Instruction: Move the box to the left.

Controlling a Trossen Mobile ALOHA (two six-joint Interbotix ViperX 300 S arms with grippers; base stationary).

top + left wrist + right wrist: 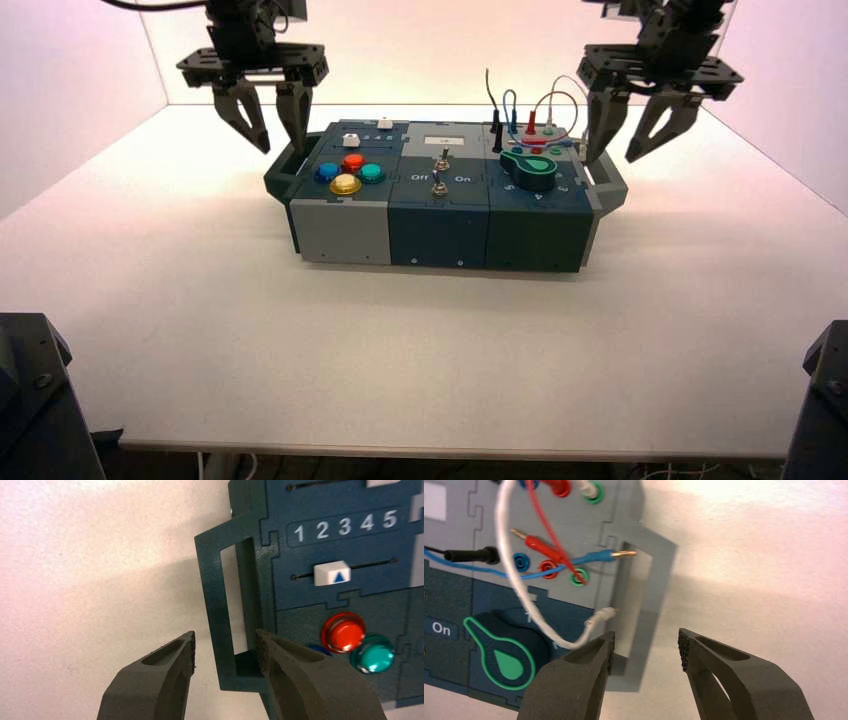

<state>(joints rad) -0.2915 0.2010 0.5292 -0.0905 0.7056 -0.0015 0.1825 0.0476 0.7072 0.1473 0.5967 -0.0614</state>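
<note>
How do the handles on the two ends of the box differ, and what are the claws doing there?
The left handle is dark teal; the right handle is grey. Loose wire plugs lie over the right handle's opening; the left handle's opening is clear. Shared: each is an open rectangular loop on the box, and both the left gripper and right gripper are open, one finger on each side of their handle's outer bar.

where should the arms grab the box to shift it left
Grip the box by its two side handles, coming down from above. Each is an open loop standing off an end wall: the left gripper straddles the left handle, the right gripper the right handle, fingers open.
</note>
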